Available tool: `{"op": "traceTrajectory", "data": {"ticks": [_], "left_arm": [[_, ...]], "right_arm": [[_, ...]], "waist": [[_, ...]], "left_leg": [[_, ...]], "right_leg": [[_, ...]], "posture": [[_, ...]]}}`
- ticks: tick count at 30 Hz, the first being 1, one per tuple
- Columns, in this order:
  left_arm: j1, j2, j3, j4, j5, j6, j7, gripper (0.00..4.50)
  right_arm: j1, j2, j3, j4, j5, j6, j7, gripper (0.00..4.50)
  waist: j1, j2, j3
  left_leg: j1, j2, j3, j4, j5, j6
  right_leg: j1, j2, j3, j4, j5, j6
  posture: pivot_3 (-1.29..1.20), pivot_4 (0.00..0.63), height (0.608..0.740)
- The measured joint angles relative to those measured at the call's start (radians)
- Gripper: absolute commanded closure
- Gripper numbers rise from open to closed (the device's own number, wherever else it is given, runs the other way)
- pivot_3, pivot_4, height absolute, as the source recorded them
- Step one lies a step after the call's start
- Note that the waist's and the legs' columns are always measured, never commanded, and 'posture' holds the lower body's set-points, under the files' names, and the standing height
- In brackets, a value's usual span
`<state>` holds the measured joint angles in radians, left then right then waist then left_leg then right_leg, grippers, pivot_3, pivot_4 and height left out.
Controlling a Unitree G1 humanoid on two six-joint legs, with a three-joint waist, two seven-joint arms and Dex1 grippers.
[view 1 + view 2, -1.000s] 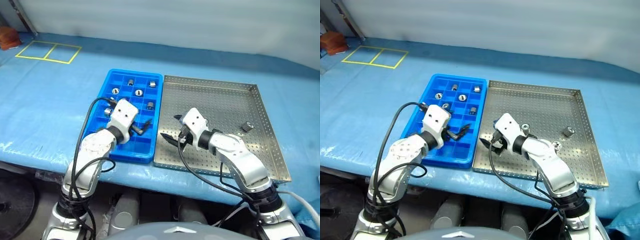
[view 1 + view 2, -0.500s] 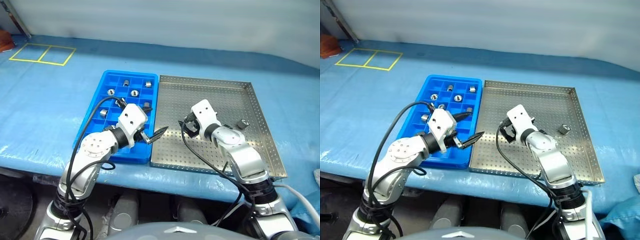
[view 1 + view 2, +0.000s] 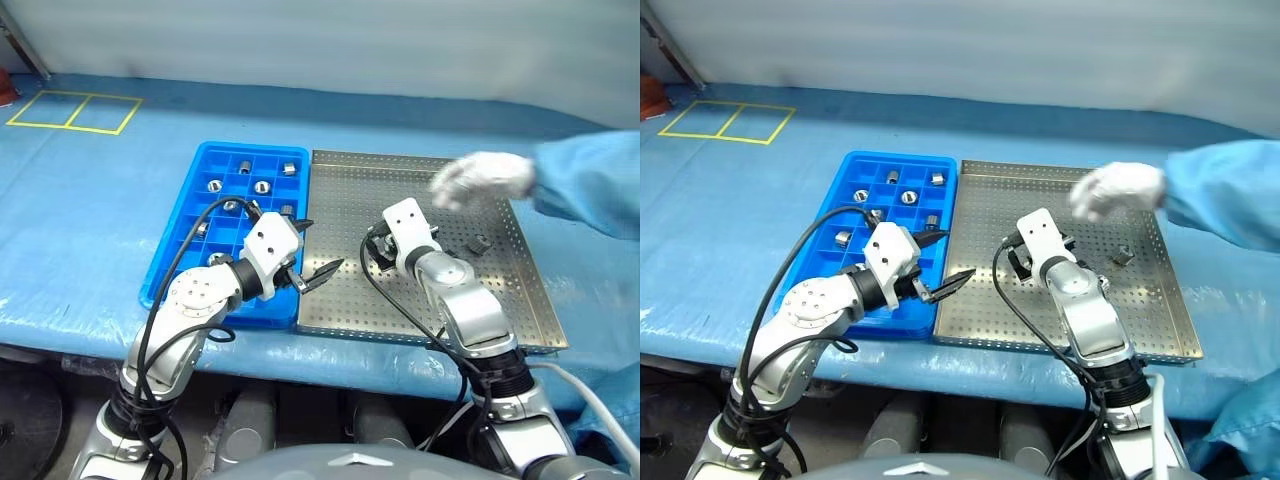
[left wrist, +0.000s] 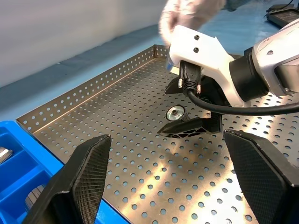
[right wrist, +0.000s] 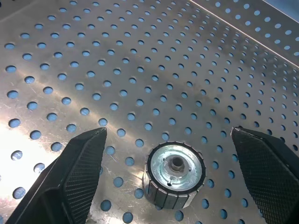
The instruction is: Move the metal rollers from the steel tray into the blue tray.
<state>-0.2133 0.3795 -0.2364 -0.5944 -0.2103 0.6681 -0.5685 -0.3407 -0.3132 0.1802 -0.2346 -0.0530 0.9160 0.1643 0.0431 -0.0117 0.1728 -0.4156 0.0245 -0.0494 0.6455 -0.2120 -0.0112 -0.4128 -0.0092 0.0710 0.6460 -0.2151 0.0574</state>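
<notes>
A person's gloved hand (image 3: pixel 483 177) has come in over the steel tray (image 3: pixel 350 300) — the right claw (image 5: pixel 173 140) hangs wide open, empty, over a roller (image 5: pixel 174 174) standing there; left claw (image 3: pixel 314 254) open, empty, beside the blue tray (image 3: pixel 190 222).

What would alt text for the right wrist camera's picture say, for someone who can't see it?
A small metal roller with a central hole stands on end on the perforated steel tray, between the two open black fingers of the right gripper, which do not touch it.
</notes>
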Motion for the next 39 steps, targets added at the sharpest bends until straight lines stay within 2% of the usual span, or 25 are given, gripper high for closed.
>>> {"op": "traceTrajectory", "data": {"ticks": [22, 30, 39], "left_arm": [[0.013, 0.02, -0.004, 0.004, 0.011, -0.021, 0.022, 0.31], [0.004, 0.039, 0.011, 0.044, 0.027, -0.02, 0.047, 0.31], [-0.002, 0.049, 0.012, 0.072, 0.034, -0.02, 0.044, 0.31]], "right_arm": [[-0.009, 0.016, 0.003, 0.038, -0.022, 0.032, 0.013, 0.0], [0.036, 0.011, -0.015, -0.128, 0.086, 0.078, 0.13, 0.0], [0.089, 0.023, -0.018, -0.208, 0.198, 0.098, 0.207, 0.0]], "waist": [[-0.001, 0.0, 0.0], [-0.001, 0.0, 0.0], [-0.007, 0.0, 0.0]], "left_leg": [[0.0, 0.0, 0.0, 0.0, 0.0, 0.0], [0.0, 0.0, 0.0, -0.001, 0.0, 0.0], [0.0, 0.001, 0.0, 0.0, 0.0, 0.0]], "right_leg": [[0.0, 0.0, 0.0, 0.0, 0.0, 0.0], [0.0, 0.0, 0.0, 0.0, 0.0, 0.0], [0.0, 0.0, 0.0, 0.0, 0.0, 0.0]], "posture": [[0.21, 0.15, 0.74], [0.19, 0.15, 0.74], [0.17, 0.15, 0.74]]}}
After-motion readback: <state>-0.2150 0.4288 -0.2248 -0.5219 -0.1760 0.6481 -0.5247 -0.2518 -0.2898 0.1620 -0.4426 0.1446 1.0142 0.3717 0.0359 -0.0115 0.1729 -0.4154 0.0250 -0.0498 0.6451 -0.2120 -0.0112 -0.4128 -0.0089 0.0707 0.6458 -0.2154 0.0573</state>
